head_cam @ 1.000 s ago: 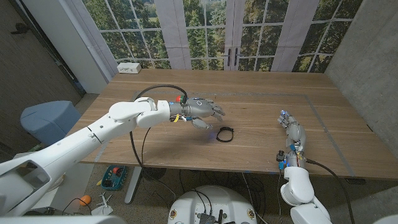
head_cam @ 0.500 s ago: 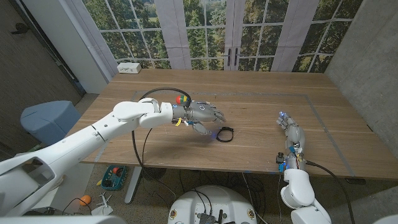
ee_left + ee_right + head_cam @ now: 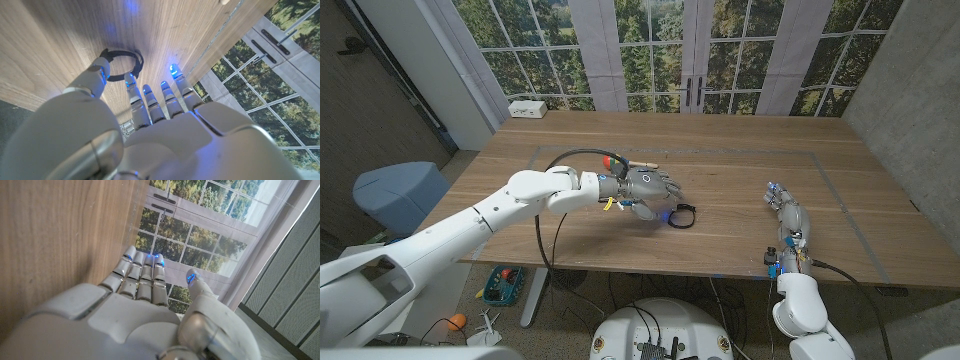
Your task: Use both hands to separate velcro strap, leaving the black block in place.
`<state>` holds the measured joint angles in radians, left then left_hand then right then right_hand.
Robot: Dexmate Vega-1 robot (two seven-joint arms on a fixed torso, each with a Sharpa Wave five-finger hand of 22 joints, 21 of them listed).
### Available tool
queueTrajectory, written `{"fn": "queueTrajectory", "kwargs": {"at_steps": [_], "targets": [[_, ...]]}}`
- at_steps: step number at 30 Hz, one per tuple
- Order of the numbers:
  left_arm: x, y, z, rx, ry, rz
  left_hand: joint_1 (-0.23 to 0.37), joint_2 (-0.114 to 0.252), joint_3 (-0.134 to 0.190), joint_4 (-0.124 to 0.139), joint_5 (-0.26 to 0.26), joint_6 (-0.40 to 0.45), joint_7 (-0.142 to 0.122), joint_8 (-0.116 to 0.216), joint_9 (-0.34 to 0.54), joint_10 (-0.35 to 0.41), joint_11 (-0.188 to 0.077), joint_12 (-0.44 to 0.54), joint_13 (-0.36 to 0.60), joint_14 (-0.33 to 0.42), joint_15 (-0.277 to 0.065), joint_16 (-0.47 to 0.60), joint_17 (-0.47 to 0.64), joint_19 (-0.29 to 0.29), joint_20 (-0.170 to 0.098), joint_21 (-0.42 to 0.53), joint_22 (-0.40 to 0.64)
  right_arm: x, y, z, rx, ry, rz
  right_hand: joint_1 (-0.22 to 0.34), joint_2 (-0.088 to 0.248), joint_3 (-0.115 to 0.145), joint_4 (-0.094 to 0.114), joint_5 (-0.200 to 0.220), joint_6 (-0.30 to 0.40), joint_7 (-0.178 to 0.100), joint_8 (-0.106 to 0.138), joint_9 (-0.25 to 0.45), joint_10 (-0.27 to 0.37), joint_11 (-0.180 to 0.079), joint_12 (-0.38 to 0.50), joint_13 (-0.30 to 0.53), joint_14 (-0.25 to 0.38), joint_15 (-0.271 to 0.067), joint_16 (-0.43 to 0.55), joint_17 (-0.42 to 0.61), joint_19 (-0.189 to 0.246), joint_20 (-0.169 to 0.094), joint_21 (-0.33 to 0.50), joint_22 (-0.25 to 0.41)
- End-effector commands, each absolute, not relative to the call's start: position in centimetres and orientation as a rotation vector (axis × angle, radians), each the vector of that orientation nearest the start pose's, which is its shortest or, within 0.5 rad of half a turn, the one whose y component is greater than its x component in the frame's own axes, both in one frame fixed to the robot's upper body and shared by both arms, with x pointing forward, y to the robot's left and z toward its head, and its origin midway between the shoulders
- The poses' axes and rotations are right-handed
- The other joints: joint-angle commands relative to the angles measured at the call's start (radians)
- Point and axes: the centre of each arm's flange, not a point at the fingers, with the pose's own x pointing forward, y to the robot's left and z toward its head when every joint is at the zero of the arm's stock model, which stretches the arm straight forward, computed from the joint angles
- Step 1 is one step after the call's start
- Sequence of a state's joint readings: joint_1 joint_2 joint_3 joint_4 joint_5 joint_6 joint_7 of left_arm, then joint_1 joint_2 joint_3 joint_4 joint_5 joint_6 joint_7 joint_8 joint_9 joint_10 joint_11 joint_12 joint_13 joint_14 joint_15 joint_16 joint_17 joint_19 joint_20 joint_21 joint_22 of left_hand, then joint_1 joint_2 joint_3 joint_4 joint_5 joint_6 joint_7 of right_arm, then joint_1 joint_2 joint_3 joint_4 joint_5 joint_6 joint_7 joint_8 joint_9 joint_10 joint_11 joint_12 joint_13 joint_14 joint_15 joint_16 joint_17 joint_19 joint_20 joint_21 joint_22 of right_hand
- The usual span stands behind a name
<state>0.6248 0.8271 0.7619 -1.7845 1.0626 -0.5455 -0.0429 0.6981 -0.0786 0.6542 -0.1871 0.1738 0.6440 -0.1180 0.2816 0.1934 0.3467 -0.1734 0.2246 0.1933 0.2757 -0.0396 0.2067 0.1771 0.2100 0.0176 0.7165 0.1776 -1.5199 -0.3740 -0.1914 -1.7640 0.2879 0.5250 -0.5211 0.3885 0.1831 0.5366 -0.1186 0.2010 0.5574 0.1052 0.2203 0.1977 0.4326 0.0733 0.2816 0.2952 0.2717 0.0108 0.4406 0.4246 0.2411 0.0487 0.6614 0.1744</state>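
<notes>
My left hand sits over the table near the middle, fingers spread and holding nothing; in the left wrist view the fingertips reach toward the velcro strap, with the thumb tip right at the loop's edge, though I cannot tell whether it touches. In the head view the strap lies on the wood just beside that hand, at about four o'clock from it. It reads as a small closed black ring; I cannot make out a separate black block on it at this size.

My right hand is well apart from the strap, out at three o'clock from it near the table's right side, with fingers extended together and nothing in them. The right wrist view shows the same: straight fingers, empty, with bare wood alongside.

Beyond the left forearm, at about eleven o'clock from the left hand, a small wooden stick lies on the table.

As I judge it, nothing of the separation is done. The loop looks intact and neither hand has a hold. Left to do: close the left hand on one side, bring the right across to take the other end, then peel apart.
</notes>
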Motion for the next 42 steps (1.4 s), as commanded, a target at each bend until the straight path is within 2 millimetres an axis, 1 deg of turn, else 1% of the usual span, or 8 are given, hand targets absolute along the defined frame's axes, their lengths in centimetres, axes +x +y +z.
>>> {"fn": "queueTrajectory", "kwargs": {"at_steps": [1,3,4,15,26,31,37,42], "targets": [[54.6,10.1,-4.2,2.048,-1.258,-0.559,0.021,0.002,-0.007,0.001,0.005,0.018,-0.003,0.006,0.002,0.018,-0.002,0.008,0.002,0.012,-0.106,0.006,0.004,0.012,-0.002,-0.004,0.003,47.9,-28.8,-18.4,0.168,-0.659,-0.248,0.006,-0.008,-0.001,0.0,0.003,0.014,-0.001,0.007,0.004,0.005,0.007,0.005,0.003,0.007,-0.001,0.005,0.003,0.003,0.006,-0.005,0.005],[54.8,10.0,-4.4,2.04,-1.263,-0.56,0.028,0.003,-0.01,0.001,0.006,0.022,-0.003,0.006,0.003,0.024,-0.008,0.009,0.002,0.015,-0.107,0.006,0.004,0.017,-0.003,-0.004,0.004,47.9,-28.9,-18.4,0.167,-0.658,-0.247,0.006,-0.008,-0.002,0.0,0.003,0.018,0.002,0.007,0.004,0.006,0.006,0.006,0.003,0.008,0.0,0.006,0.003,0.004,0.007,-0.005,0.005],[54.9,9.9,-4.5,2.039,-1.268,-0.558,0.03,0.004,-0.01,0.001,0.006,0.022,-0.003,0.006,0.003,0.025,-0.006,0.009,0.002,0.016,-0.107,0.006,0.004,0.018,-0.003,-0.004,0.004,47.9,-28.9,-18.4,0.167,-0.657,-0.247,0.006,-0.008,-0.002,0.0,0.003,0.019,0.002,0.008,0.004,0.006,0.007,0.006,0.004,0.008,0.0,0.006,0.004,0.004,0.007,-0.005,0.005],[55.8,9.1,-5.3,2.056,-1.278,-0.572,0.07,0.027,-0.015,0.003,0.007,0.034,-0.037,0.005,0.004,0.03,-0.005,0.005,0.003,0.024,-0.111,0.008,0.006,0.033,-0.007,-0.003,0.005,47.9,-29.3,-18.6,0.166,-0.652,-0.249,0.006,-0.009,-0.005,-0.001,0.003,0.027,0.005,0.009,0.005,0.008,0.007,0.007,0.007,0.008,0.001,0.008,0.007,0.006,0.01,-0.006,0.005],[56.7,8.7,-5.9,2.049,-1.293,-0.573,0.093,0.043,-0.02,0.004,0.008,0.036,-0.035,0.002,0.005,0.035,-0.002,0.003,0.004,0.032,-0.113,0.01,0.007,0.043,-0.011,-0.001,0.006,47.9,-29.7,-18.7,0.167,-0.649,-0.258,0.005,-0.009,-0.007,-0.001,0.003,0.03,0.005,0.008,0.006,0.01,0.006,0.008,0.01,0.009,0.001,0.01,0.009,0.006,0.01,-0.008,0.006],[57.1,8.5,-6.2,2.064,-1.275,-0.588,0.107,0.058,-0.021,0.006,0.008,0.045,-0.034,0.002,0.006,0.037,-0.002,0.002,0.004,0.033,-0.114,0.01,0.008,0.047,-0.009,0.001,0.007,48.0,-29.8,-18.6,0.168,-0.648,-0.261,0.005,-0.009,-0.008,-0.001,0.003,0.032,0.006,0.008,0.006,0.01,0.008,0.008,0.011,0.009,0.002,0.011,0.011,0.006,0.01,-0.008,0.006],[57.3,8.2,-6.3,2.09,-1.249,-0.603,0.113,0.067,-0.025,0.009,0.008,0.052,-0.034,0.003,0.006,0.043,-0.003,0.004,0.005,0.035,-0.115,0.011,0.009,0.049,-0.01,0.001,0.007,48.1,-29.8,-18.5,0.166,-0.646,-0.265,0.005,-0.009,-0.009,-0.002,0.003,0.034,0.005,0.007,0.006,0.01,0.006,0.008,0.012,0.009,0.002,0.011,0.012,0.006,0.01,-0.009,0.006],[57.5,8.1,-6.5,2.079,-1.258,-0.619,0.12,0.077,-0.034,0.01,0.007,0.068,-0.019,0.006,0.007,0.058,0.001,0.007,0.005,0.041,-0.115,0.013,0.01,0.051,-0.011,0.001,0.008,48.3,-29.9,-18.3,0.164,-0.645,-0.267,0.005,-0.009,-0.01,-0.002,0.003,0.034,0.005,0.006,0.006,0.01,0.007,0.008,0.014,0.008,0.002,0.012,0.013,0.007,0.01,-0.009,0.006]]}}
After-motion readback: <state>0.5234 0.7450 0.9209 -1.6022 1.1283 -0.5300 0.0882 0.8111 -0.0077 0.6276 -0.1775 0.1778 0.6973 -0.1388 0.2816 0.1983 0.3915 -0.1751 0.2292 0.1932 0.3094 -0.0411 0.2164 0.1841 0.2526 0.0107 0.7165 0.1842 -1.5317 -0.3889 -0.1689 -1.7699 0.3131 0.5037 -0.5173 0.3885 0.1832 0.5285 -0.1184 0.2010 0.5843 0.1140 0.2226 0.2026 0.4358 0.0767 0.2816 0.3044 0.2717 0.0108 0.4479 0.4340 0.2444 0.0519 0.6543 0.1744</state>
